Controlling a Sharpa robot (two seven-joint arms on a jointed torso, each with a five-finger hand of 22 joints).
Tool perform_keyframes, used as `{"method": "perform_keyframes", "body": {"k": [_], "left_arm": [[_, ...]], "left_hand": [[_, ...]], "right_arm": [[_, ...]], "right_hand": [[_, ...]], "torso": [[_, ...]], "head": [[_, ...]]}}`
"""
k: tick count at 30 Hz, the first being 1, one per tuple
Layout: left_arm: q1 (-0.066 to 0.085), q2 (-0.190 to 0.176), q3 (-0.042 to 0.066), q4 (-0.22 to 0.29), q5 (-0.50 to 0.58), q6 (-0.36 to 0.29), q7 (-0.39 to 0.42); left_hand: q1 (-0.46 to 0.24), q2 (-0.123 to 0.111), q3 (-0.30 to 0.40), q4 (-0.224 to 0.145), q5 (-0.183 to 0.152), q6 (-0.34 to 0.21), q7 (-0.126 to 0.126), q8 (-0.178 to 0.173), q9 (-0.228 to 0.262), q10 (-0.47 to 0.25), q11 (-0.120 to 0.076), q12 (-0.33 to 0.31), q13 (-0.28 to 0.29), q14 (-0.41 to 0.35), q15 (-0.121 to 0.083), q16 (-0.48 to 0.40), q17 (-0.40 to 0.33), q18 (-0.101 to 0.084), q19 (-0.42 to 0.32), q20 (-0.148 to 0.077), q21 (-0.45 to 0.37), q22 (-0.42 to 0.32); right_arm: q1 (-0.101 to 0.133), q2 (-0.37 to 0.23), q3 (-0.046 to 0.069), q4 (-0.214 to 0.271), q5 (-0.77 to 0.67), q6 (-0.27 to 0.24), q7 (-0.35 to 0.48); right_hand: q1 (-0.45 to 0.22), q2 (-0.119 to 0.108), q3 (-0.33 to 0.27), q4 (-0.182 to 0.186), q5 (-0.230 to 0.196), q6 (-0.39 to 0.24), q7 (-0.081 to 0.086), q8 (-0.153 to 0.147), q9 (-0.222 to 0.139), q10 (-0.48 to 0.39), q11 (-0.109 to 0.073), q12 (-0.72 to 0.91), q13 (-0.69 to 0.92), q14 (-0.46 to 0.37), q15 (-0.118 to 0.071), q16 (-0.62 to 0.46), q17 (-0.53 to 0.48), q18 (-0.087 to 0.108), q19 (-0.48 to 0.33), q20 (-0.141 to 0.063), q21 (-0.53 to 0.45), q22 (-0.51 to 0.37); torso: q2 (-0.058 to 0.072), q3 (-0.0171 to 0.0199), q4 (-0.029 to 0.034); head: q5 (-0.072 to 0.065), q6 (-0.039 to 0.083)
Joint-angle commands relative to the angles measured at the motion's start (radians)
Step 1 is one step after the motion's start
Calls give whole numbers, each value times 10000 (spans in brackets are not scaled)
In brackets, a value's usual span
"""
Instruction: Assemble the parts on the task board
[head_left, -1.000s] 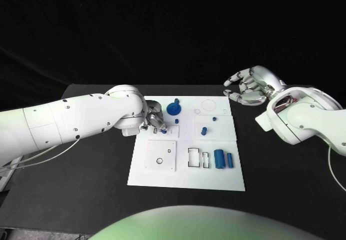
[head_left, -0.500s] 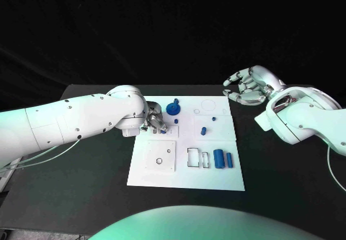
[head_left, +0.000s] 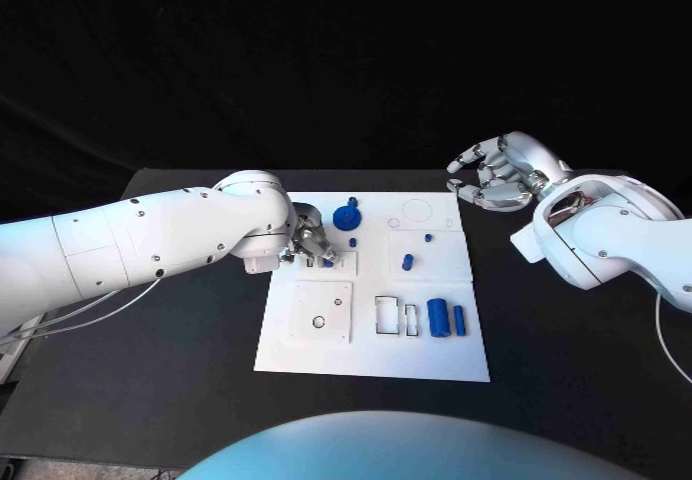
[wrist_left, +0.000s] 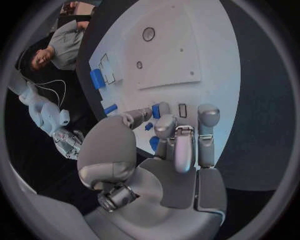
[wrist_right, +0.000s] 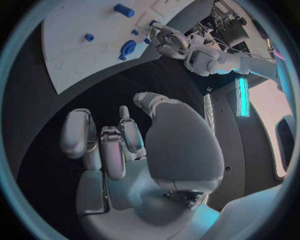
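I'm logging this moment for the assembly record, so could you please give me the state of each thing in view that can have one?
Left hand: over the task board's left part, fingers pinching a small blue part.
Right hand: off the board's far right corner, fingers curled, holding nothing.
Task board: flat on the table.
Blue knob: standing on the board.
Two blue cylinders: lying side by side on the board.
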Motion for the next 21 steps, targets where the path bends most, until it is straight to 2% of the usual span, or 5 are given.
{"method": "perform_keyframes", "body": {"k": [1,6,11,17,21], "left_arm": [[-10,-32,4,43,118,-21,4],[-3,-115,62,50,105,-96,37],[10,-185,103,85,104,-57,75],[44,-354,253,215,289,80,229],[121,-517,415,361,495,109,324]], "left_hand": [[149,-137,-775,402,450,-19,82,-36,-24,-85,38,13,-22,1034,-18,2,2448,-131,105,-11,-67,1],[125,-155,-1987,934,1800,-4,99,-7,-59,-82,48,37,-5,1039,-14,9,2470,-136,162,-15,-130,48],[-296,-2,-3270,961,16,8,73,-14,-118,-45,33,97,65,1060,-24,40,2564,-139,214,-9,-171,113],[-371,257,-3510,962,8,39,59,8,-128,-40,24,107,71,1068,-30,52,2601,-140,224,-8,-187,133],[-19,388,-3645,947,524,25,50,3,-156,-54,14,100,55,1065,-38,49,2590,-135,215,-12,-224,151]], "right_arm": [[-9,-8,0,24,-30,31,63],[-12,-9,0,21,-30,28,52],[-18,6,0,5,-30,27,-4],[-33,-6,0,-15,-57,60,-75],[-42,-7,0,-63,-64,60,-88]], "right_hand": [[-64,9,87,-6,34,-53,-7,11,0,-17,-26,-25,-33,948,-79,-25,2381,72,18,-47,8,205],[-40,-25,111,-76,-68,-123,2,-9,-5,-24,-19,-31,-41,944,-74,-31,2367,76,9,-47,-26,192],[10,-19,147,-147,-144,-132,3,0,1,-7,-19,-16,-21,952,-73,-20,2395,66,32,-47,12,221],[105,-38,209,-286,-185,-159,8,5,6,-22,-17,-27,-40,951,-72,-22,2391,68,31,-48,-9,218],[105,-38,209,-286,-185,-159,8,5,6,-22,-17,-27,-40,951,-72,-22,2391,68,31,-48,-9,218]], "torso": [[5,2,2],[-6,11,-5],[-2,-8,-7],[-5,-6,6],[-22,-7,15]], "head": [[-19,2],[-7,2],[-44,56],[-35,109],[-29,163]]}}
